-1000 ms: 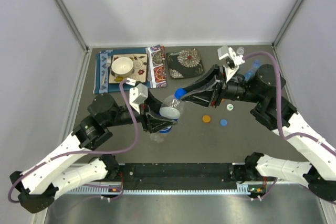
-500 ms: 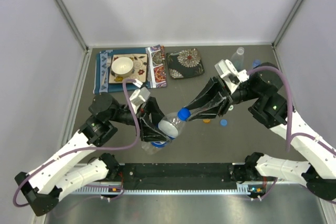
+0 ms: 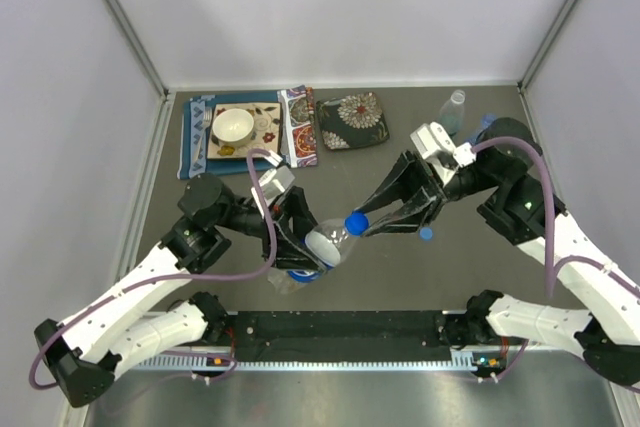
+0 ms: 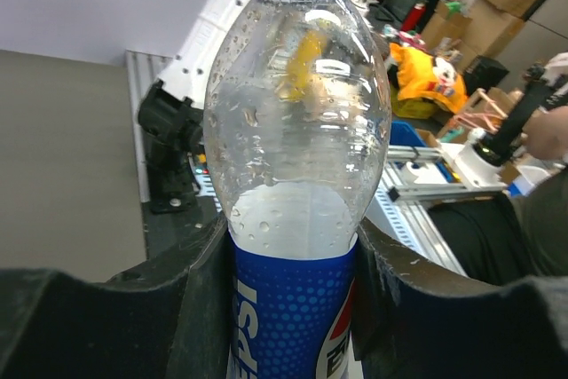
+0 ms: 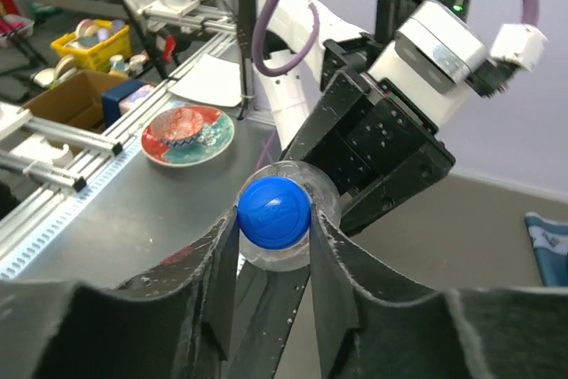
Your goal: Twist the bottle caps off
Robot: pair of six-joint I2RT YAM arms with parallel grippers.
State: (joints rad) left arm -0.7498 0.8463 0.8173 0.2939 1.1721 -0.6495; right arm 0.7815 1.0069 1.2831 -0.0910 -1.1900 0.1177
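My left gripper (image 3: 312,247) is shut on the body of the clear bottle with the blue-red label (image 3: 325,244) and holds it tilted above the table. In the left wrist view the bottle (image 4: 297,148) sits between both fingers (image 4: 209,299). Its blue cap (image 3: 355,224) points toward my right gripper (image 3: 362,225), which is opening around it. In the right wrist view the cap (image 5: 273,210) is between the two opening fingers (image 5: 222,264). A clear bottle (image 3: 455,107) and a blue-tinted one (image 3: 484,124) stand at the back right. The orange bottle is not in view.
A loose blue cap (image 3: 427,234) lies by the right gripper. Patterned mats with a white bowl (image 3: 232,125) and a dark plate (image 3: 352,119) lie at the back. A black rail (image 3: 340,327) runs along the near edge.
Both arms have moved toward the near edge with the bottle, whose cap has gone down and slightly right. The right gripper has stayed at the cap throughout.
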